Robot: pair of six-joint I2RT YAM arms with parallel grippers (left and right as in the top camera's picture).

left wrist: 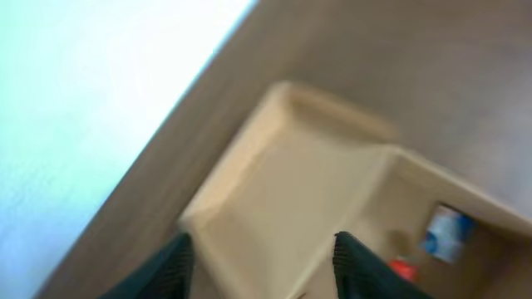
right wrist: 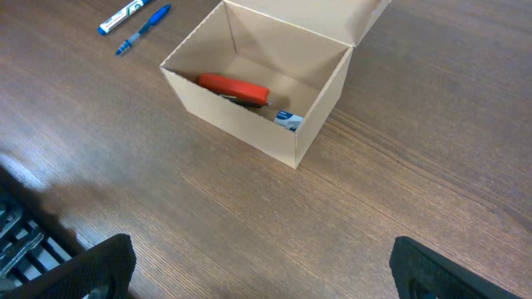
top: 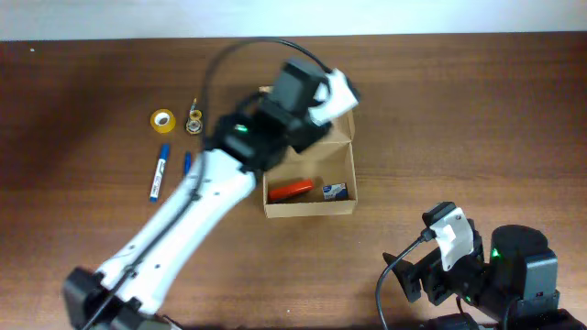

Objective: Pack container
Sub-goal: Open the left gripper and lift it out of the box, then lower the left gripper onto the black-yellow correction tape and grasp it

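Container (top: 307, 207), tan cardboard box, lid flap up, sits mid table (top: 477, 119). Inside: red object (top: 292, 189) w/ small blue-white item (top: 336, 191) beside it. Left arm reaches over lid; left end effector (left wrist: 263, 242) fingers apart. Right end effector (right wrist: 262, 249) well clear of box, wide apart, empty.

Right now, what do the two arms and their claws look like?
The left arm has a long white link, black joints, a green light and a looping black cable. The right arm is mostly black, also green-lit. The left claw and right claw have white housings and dark fingers.
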